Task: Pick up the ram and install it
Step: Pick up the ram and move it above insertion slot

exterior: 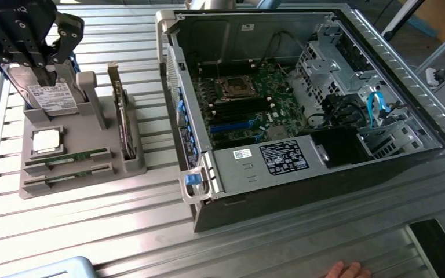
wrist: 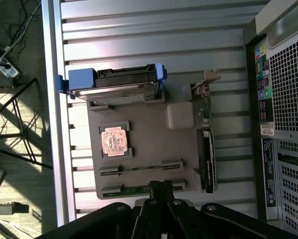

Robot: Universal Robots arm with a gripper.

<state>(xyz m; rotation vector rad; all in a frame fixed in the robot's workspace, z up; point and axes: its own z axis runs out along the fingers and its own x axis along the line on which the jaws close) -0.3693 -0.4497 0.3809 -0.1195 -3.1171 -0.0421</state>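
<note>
- In the exterior view, a person's hand (exterior: 346,270) lies at the near edge of the slatted metal table (exterior: 130,231), at about five o'clock of the scene.
- A grey holder tray (exterior: 141,165) (wrist: 149,144) sits on the table toward nine o'clock.
- The open computer case (exterior: 284,200) (wrist: 288,99) takes the three o'clock side, apart from the tray.
- The ram (exterior: 66,177) (wrist: 131,189) lies along the tray's nearest slot, a thin green stick with nothing gripping it.
- A second stick (exterior: 72,157) lies in the next slot, just at twelve o'clock of the ram and parallel to it.
- A processor chip (exterior: 44,140) (wrist: 114,142) sits in a square pocket farther on, at twelve o'clock of both sticks.
- An expansion card (exterior: 122,116) (wrist: 207,149) stands on edge along the tray's three o'clock side.
- A hard drive (exterior: 48,95) (wrist: 114,85) with a white label leans upright at the tray's far end.
- The gripper (exterior: 48,74) (wrist: 161,188) hangs raised over the tray at ten o'clock of the scene, its black fingers pressed together and holding nothing.
- In the wrist view the gripper's tips show over the ram's slot.
- Inside the case, the green motherboard (exterior: 245,98) lies flat at about three o'clock of the tray.
</note>
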